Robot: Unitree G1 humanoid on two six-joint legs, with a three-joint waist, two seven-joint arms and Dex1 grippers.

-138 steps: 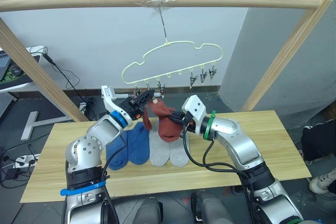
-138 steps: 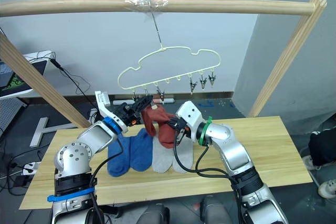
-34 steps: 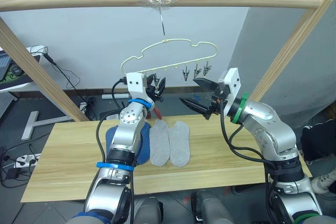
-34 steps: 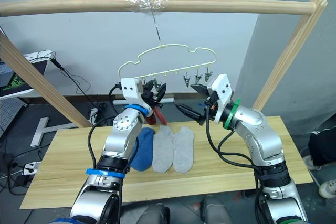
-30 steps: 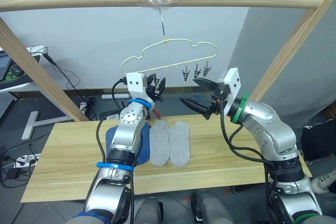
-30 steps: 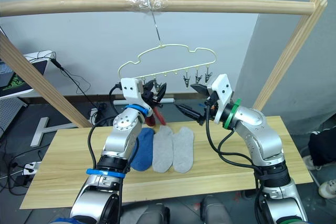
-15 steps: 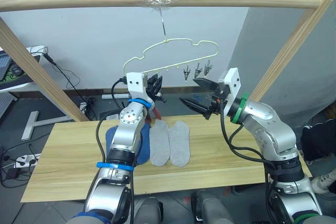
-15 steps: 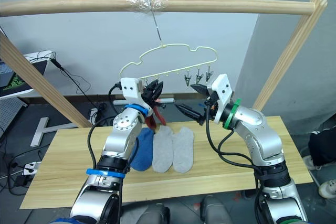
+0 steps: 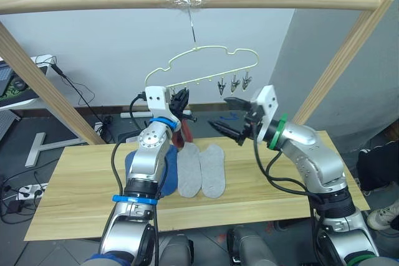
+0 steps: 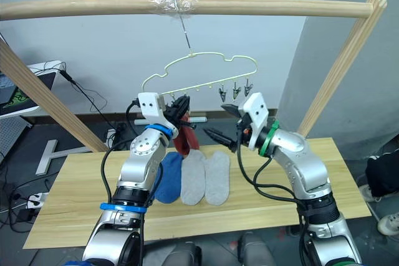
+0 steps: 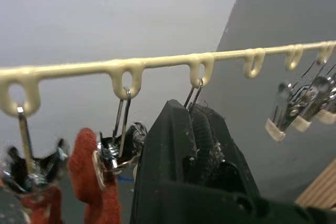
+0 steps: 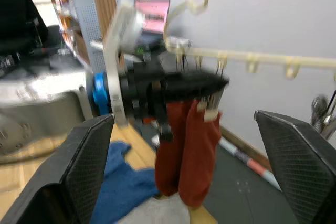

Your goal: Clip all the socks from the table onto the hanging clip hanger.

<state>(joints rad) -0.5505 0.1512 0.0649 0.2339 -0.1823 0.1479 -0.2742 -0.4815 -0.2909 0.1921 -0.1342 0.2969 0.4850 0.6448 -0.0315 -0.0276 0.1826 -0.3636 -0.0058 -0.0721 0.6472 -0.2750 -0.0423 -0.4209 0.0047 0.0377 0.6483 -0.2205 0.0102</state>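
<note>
The pale yellow-green clip hanger [image 9: 212, 49] hangs by its hook from the wooden pole. My left gripper [image 9: 184, 96] is raised to the hanger's bottom rail and is shut on a metal clip [image 11: 192, 94] under the third loop. Two rust red socks [image 9: 181, 133] hang from the clips beside it, also seen as red socks [image 12: 188, 148] in the right wrist view. My right gripper [image 9: 218, 112] is open and holds nothing, just right of the red socks. Two light grey socks [image 9: 201, 171] lie flat on the table [image 9: 280, 179]. Blue socks [image 9: 132, 165] lie left of them, partly behind my left arm.
Three free clips [image 9: 232, 83] hang bunched at the hanger's right end. The round wooden pole [image 9: 93, 1] spans overhead, with slanted posts [image 9: 340, 60] at both sides. Bare table lies right of the grey socks. Cables and equipment sit on the floor behind.
My left gripper has shut on the third clip. My right gripper has moved right and up, away from the hanging red socks.
</note>
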